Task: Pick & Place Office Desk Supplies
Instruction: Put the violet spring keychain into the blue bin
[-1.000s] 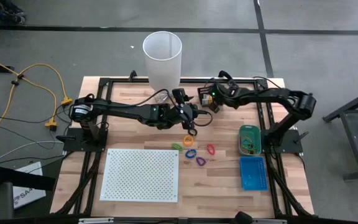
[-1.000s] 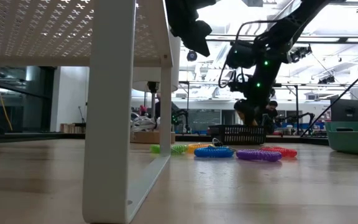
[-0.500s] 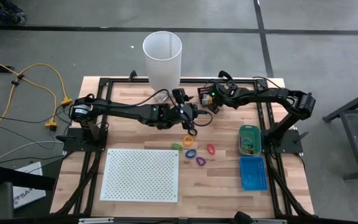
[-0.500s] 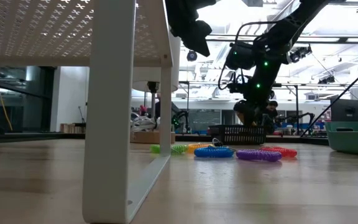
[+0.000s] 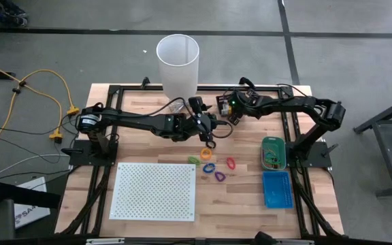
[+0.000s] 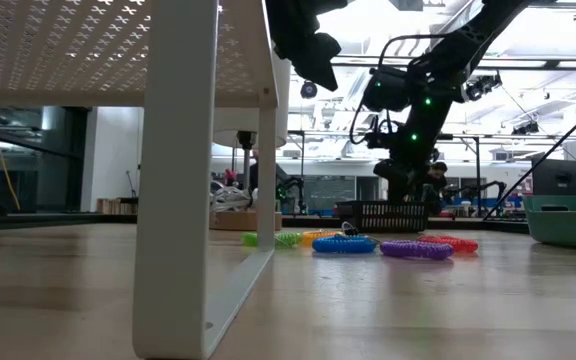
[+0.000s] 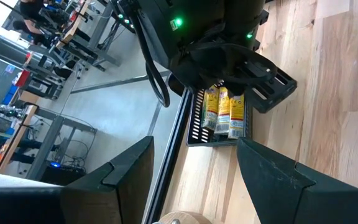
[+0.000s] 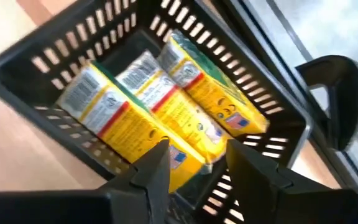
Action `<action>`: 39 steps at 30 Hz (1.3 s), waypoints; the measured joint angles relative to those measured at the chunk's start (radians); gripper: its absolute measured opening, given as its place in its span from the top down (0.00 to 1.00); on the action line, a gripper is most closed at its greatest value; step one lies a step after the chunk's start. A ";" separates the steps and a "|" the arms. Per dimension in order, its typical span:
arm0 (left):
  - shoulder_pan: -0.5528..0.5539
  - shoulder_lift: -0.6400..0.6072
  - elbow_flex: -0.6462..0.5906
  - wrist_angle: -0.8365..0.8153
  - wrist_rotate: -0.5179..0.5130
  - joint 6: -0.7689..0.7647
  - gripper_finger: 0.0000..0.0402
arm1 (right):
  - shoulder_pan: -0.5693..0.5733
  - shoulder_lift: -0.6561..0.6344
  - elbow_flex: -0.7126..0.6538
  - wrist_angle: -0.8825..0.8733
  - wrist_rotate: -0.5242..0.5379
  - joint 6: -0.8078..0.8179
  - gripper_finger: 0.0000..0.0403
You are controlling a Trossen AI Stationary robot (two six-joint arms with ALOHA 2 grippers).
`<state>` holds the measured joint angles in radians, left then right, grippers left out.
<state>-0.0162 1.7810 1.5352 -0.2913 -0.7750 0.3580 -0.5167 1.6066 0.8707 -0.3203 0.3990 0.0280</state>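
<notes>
The right gripper [image 8: 194,162] hung directly over the black basket [image 8: 36,59] at the far edge of the table, its fingers a moderate way apart with nothing between them. They had stood much closer together a second before and had been spreading steadily since, while the arm itself had hardly shifted. My reading is that a packet had just been let go into the basket and that this step of the task was finishing.

Three yellow packets [image 8: 160,106] lay in the basket, flat, side by side and touching. Their long axes ran parallel to one another and lay square with the basket's walls. From the left wrist view the packets [image 7: 224,110] showed lengthwise below the right arm's wrist, their ends toward the basket's open front wall.

The left gripper [image 5: 210,131] hung in the air just on the near side of the basket, its fingers [image 7: 129,168] partly open and holding nothing; it had not moved over the second.

The coloured loops [image 5: 213,166] remained on the bare wood, a little nearer than the basket and well apart from it, so more picking seemed left to do. In the low view the loops [image 6: 346,243] lay flat in a row in front of the basket.
</notes>
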 joint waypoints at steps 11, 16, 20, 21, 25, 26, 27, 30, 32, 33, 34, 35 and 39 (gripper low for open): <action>0.000 0.000 0.000 0.000 0.000 0.000 0.45 | 0.000 0.000 0.000 0.006 -0.017 0.001 0.63; 0.000 0.000 0.000 0.000 0.000 0.001 0.45 | 0.000 -0.030 0.000 0.010 -0.023 0.002 0.63; 0.000 0.000 0.000 0.000 0.000 0.001 0.45 | 0.000 -0.106 0.000 0.009 -0.081 0.005 0.63; 0.000 0.000 0.000 0.000 0.000 0.001 0.45 | 0.000 -0.126 0.000 0.011 -0.098 0.006 0.63; 0.000 0.000 0.000 0.000 0.000 0.001 0.45 | 0.000 -0.211 0.000 0.004 -0.169 0.006 0.63; 0.000 0.000 0.000 0.000 0.000 0.001 0.45 | 0.000 -0.231 0.000 0.000 -0.188 0.006 0.63; 0.000 0.000 0.000 0.000 0.000 0.001 0.45 | -0.001 -0.251 0.000 -0.010 -0.208 0.006 0.63; 0.000 0.000 0.000 0.000 0.000 0.001 0.45 | 0.000 -0.304 0.000 -0.046 -0.246 0.006 0.63; 0.000 0.000 0.000 0.000 0.000 0.001 0.45 | 0.000 -0.337 0.000 -0.093 -0.292 0.013 0.63; 0.000 0.000 0.000 0.000 0.000 0.001 0.45 | 0.000 -0.351 0.000 -0.110 -0.323 0.019 0.63; 0.000 0.000 0.000 0.000 0.000 0.001 0.45 | 0.000 -0.364 0.000 -0.130 -0.359 0.025 0.63; 0.000 0.000 0.000 0.000 0.000 0.001 0.45 | 0.000 -0.375 0.000 -0.155 -0.396 0.028 0.63; 0.000 0.000 0.000 0.000 0.000 0.001 0.45 | 0.000 -0.409 0.000 -0.211 -0.536 0.028 0.63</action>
<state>-0.0163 1.7812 1.5352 -0.2913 -0.7750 0.3588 -0.5167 1.1980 0.8711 -0.5315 -0.1369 0.0559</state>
